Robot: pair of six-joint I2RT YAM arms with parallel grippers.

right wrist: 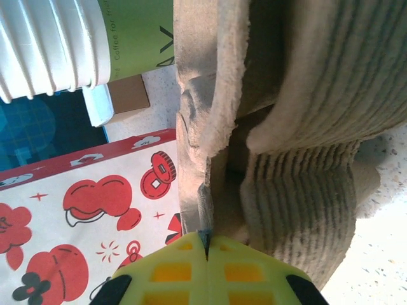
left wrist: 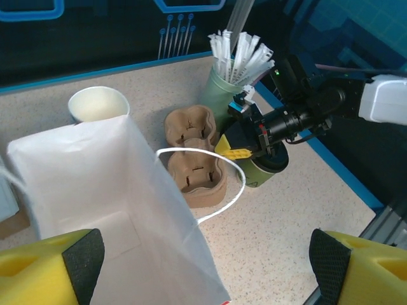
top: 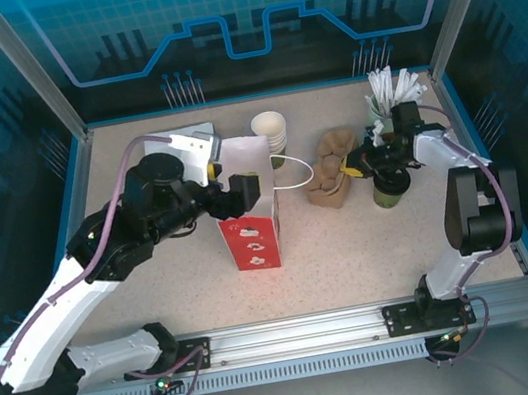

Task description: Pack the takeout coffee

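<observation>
Standing upright at the back of the counter (top: 355, 253), upper centre overhead: the small green paper cup (top: 271, 133), white at the rim.
It sits just up and right of the left claw (top: 240, 191), which is spread wide and gripping nothing at the mouth of the white-and-red paper bag (top: 249, 230), so that arm looks the nearer. The right claw (top: 353, 164), centre right, is pinched on the rim of the brown moulded-pulp cup carrier (top: 334, 181), with the cup up-left beyond it.
</observation>
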